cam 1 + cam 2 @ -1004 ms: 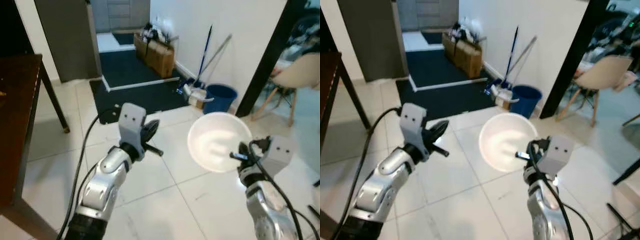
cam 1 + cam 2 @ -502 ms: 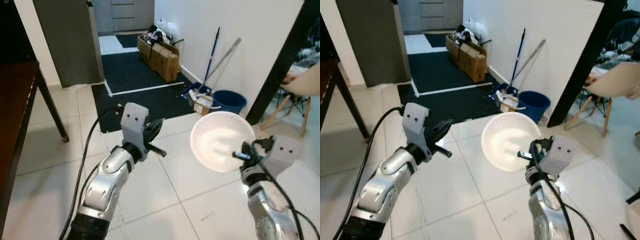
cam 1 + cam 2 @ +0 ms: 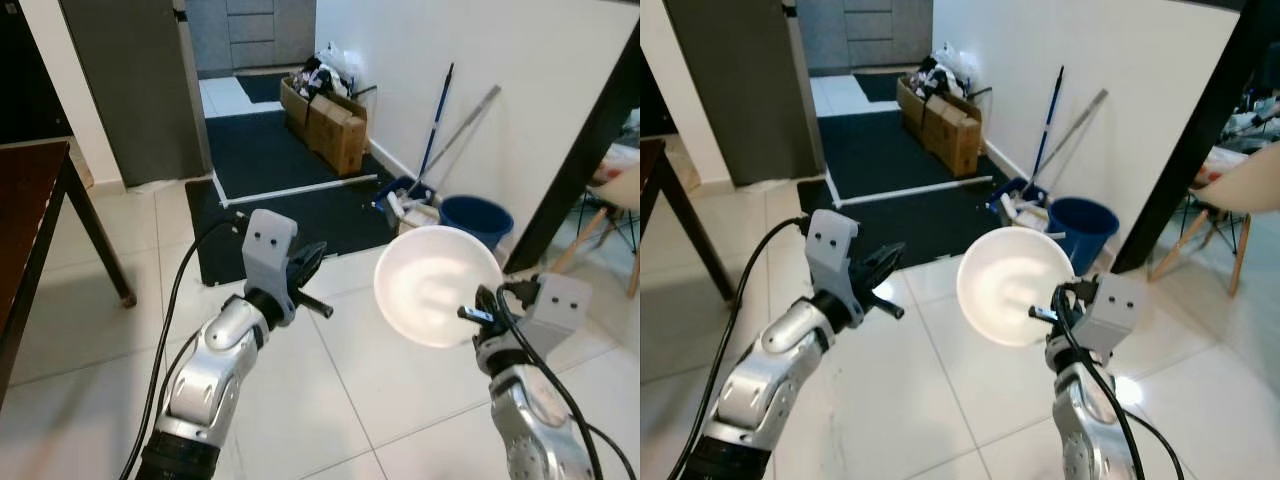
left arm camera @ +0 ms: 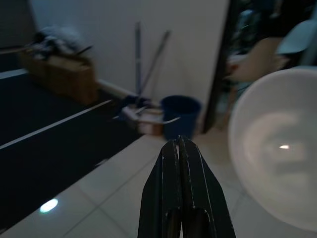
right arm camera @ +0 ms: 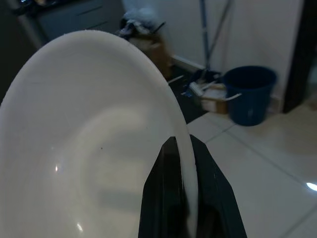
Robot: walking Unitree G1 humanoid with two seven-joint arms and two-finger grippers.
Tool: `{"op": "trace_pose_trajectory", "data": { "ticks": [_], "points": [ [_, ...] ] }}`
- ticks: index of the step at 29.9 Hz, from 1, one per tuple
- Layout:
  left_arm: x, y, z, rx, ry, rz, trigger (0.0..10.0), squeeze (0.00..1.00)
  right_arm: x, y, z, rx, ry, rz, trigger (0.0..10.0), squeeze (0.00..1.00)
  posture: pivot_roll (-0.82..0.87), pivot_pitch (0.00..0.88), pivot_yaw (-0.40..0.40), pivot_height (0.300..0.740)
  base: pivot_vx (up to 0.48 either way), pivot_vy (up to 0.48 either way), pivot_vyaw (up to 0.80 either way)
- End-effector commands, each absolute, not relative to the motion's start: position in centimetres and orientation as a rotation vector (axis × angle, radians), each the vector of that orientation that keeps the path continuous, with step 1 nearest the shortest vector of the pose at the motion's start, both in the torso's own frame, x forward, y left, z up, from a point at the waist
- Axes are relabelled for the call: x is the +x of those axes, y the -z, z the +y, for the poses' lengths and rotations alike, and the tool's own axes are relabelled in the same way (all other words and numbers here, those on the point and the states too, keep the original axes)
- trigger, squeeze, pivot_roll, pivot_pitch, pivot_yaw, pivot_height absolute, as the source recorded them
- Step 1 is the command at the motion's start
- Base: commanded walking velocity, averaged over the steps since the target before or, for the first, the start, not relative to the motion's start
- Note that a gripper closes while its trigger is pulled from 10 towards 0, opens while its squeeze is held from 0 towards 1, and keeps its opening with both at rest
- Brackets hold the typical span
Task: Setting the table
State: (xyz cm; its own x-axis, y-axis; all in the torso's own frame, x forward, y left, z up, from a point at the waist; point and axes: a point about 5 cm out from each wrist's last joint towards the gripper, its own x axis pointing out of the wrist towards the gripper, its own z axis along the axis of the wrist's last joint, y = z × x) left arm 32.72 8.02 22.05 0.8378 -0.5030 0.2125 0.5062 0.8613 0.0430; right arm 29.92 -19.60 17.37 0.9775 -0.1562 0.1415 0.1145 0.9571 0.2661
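A white bowl (image 3: 436, 284) hangs in the air above the tiled floor, tipped so its hollow faces me. My right gripper (image 3: 476, 314) is shut on the bowl's rim, one finger inside and one outside, as the right wrist view shows at the rim (image 5: 182, 148). My left gripper (image 3: 312, 300) is held out over the floor to the left of the bowl, shut, with nothing between its fingers (image 4: 178, 163). The bowl (image 4: 277, 148) also shows beside it in the left wrist view.
A dark wooden table (image 3: 25, 230) stands at the left. Ahead lie a dark mat (image 3: 290, 170), cardboard boxes (image 3: 335, 115), a blue bucket (image 3: 476, 218) and mop handles (image 3: 440, 110) against the white wall. A chair (image 3: 1230, 190) stands at the right.
The camera has turned, so the whole scene has shifted; the chair has slid towards the right edge. Both arms keep their poses, the bowl still held.
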Motion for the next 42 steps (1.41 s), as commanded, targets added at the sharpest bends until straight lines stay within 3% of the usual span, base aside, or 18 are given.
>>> {"op": "trace_pose_trajectory", "data": {
  "ticks": [1,42],
  "points": [
    [32.60,-21.80,7.92,-0.016,0.539,-0.212,10.0,0.00,29.76,-17.29,-19.84,0.258,0.147,-0.165,10.0,0.00,0.05,0.079,0.056,0.740,0.439,0.000,0.00],
    [32.61,-21.76,7.97,-0.013,0.537,-0.207,10.0,0.00,29.75,-17.39,-19.50,0.262,0.128,-0.175,10.0,0.00,0.05,0.085,0.063,0.740,0.432,0.000,0.00]
  ]
}}
